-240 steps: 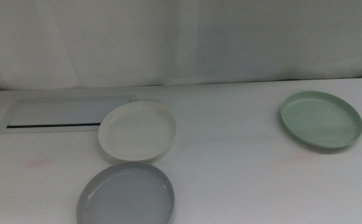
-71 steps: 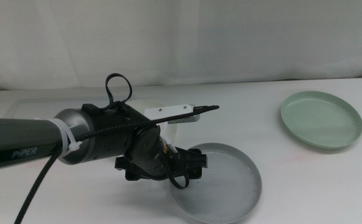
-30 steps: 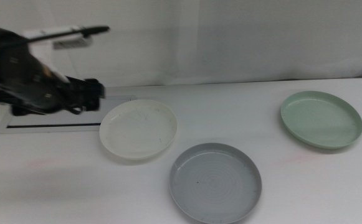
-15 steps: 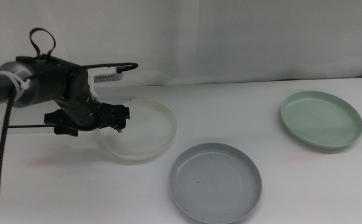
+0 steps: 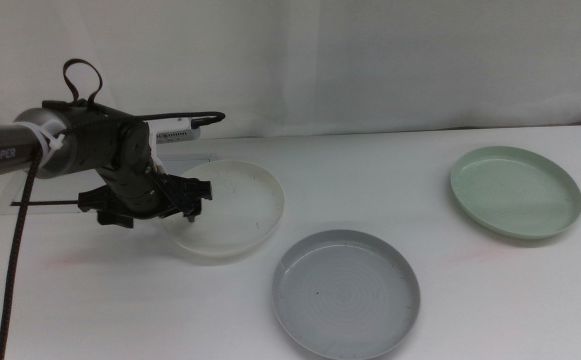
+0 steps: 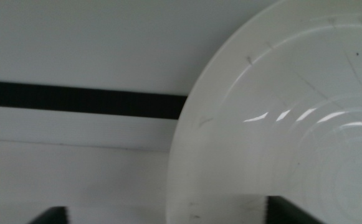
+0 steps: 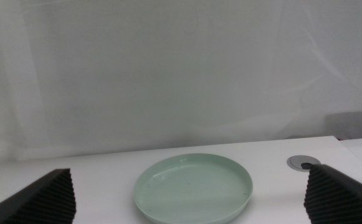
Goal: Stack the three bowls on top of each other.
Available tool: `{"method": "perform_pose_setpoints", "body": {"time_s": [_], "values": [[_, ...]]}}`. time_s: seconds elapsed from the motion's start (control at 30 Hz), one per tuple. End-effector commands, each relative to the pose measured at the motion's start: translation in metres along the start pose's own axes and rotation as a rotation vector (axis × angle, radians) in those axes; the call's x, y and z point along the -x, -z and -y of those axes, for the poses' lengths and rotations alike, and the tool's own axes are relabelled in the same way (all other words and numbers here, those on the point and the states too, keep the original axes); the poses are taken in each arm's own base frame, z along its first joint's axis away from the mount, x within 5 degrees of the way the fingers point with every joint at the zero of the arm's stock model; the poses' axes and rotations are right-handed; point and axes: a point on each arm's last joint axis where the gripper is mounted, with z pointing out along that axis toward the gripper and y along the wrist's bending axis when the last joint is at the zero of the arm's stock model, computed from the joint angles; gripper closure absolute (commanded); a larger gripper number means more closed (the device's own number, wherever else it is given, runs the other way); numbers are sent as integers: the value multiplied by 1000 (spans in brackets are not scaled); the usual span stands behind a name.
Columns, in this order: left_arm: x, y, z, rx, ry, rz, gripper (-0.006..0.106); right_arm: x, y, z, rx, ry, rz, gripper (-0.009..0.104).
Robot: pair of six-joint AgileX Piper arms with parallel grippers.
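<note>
Nearest the camera sits the grey bowl [image 5: 346,293], alone at centre (nothing on or in it). Farther back and left lies the white bowl [image 5: 232,208]; the left gripper [image 5: 184,197] is at its left rim, jaws spread, one on each side of the rim. Behind it lies a flat panel [image 6: 75,81] with a dark slot. The mint bowl [image 5: 516,191] rests far right. The right gripper [image 7: 190,214] waits with jaws wide apart, facing the mint bowl.

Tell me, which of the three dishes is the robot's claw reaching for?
The white bowl: the left gripper sits at its rim, while the grey bowl and green bowl lie apart, untouched.
</note>
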Motion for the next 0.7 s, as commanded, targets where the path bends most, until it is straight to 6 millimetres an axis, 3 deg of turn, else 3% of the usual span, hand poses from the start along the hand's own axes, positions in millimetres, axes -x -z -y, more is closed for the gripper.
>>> {"method": "perform_pose_setpoints", "body": {"time_s": [0.0,0.07,0.17,0.67], "values": [[1,-1,0,-3,18,-2,32,-11,0,1,-5,3,-24,-7],[0,-1,0,-2,23,-11,55,-11,0,1,-5,3,-24,-7],[-1,-2,0,-10,40,-25,100,-11,0,1,-5,3,-24,-7],[-11,-23,5,-42,89,-100,103,-11,0,1,-4,3,-19,-7]]}}
